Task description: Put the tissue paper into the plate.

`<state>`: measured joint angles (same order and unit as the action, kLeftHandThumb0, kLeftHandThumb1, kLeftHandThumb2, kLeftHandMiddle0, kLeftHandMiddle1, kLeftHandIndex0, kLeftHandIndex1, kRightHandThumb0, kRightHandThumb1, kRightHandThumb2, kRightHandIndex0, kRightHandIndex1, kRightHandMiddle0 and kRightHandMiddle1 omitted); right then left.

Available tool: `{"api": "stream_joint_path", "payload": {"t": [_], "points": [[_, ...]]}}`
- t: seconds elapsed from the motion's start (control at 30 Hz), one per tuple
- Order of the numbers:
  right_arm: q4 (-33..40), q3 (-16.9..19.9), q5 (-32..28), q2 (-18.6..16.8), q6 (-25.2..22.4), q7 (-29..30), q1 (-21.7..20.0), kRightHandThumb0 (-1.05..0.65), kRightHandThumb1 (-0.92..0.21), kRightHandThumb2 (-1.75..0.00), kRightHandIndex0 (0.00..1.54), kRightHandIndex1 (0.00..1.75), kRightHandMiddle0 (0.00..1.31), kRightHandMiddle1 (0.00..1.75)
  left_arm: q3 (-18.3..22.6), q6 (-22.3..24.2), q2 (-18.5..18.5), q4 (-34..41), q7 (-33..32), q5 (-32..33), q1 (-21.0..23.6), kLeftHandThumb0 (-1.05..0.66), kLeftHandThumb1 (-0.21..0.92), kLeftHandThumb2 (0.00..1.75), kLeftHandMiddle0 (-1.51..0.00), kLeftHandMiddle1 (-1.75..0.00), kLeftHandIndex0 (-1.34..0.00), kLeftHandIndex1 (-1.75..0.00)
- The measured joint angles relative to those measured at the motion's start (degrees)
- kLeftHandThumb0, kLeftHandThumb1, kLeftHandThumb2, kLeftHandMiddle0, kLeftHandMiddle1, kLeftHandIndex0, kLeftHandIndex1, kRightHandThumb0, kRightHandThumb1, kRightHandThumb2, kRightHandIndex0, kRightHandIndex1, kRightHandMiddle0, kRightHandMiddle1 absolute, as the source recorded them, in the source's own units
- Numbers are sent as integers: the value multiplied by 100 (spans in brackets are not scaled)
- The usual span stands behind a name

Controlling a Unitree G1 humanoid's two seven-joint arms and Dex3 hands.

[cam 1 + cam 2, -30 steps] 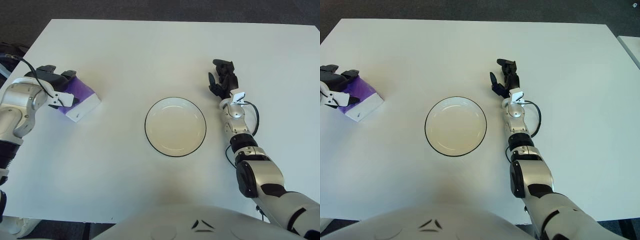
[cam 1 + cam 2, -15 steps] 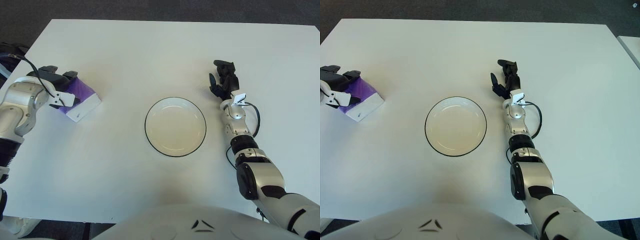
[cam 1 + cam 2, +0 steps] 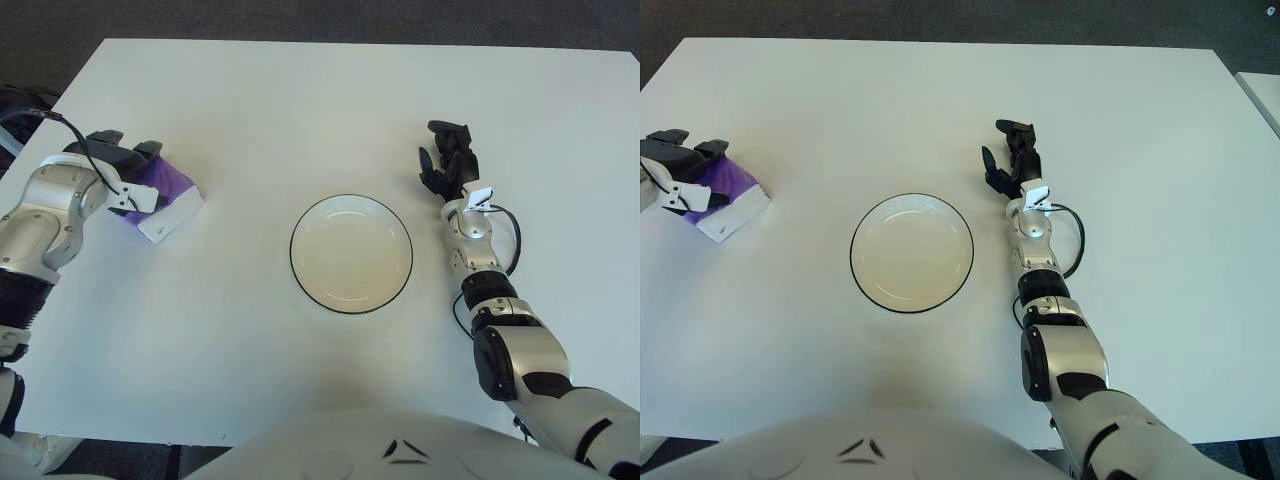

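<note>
A purple and white tissue pack (image 3: 165,201) sits at the left of the white table. My left hand (image 3: 118,172) has its dark fingers curled over the pack's purple top and holds it. An empty white plate with a dark rim (image 3: 351,253) stands in the middle of the table, well to the right of the pack. My right hand (image 3: 447,166) shows to the right of the plate, fingers relaxed and holding nothing.
The white table (image 3: 300,100) stretches wide around the plate. Its left edge runs close behind my left arm, with dark floor beyond it. A black cable loops beside my right forearm (image 3: 505,240).
My left hand with the tissue pack has shifted slightly to the right and a little up. The right hand has hardly moved.
</note>
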<state>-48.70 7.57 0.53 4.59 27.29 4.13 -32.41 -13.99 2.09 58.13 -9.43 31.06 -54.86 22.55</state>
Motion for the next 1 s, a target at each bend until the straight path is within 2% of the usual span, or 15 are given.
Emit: {"api": "stream_joint_path", "payload": {"t": [0.43, 0.67, 1.0], "points": [[0, 5, -6, 26, -10, -38, 8, -59, -82, -56, 33, 28, 3, 110, -276, -556, -227, -573, -1359, -138, 234, -99, 92, 27, 0, 0, 0, -23], [-1, 14, -10, 30, -87, -41, 11, -59, -82, -55, 33, 28, 3, 110, -446, -775, -341, -1014, -1872, -195, 436, -99, 92, 27, 0, 0, 0, -23], [0, 33, -17, 33, -140, -52, 26, -59, -82, -55, 33, 27, 3, 110, -669, -984, -458, -1583, -2337, -201, 691, -100, 92, 31, -1, 0, 0, -38]]}}
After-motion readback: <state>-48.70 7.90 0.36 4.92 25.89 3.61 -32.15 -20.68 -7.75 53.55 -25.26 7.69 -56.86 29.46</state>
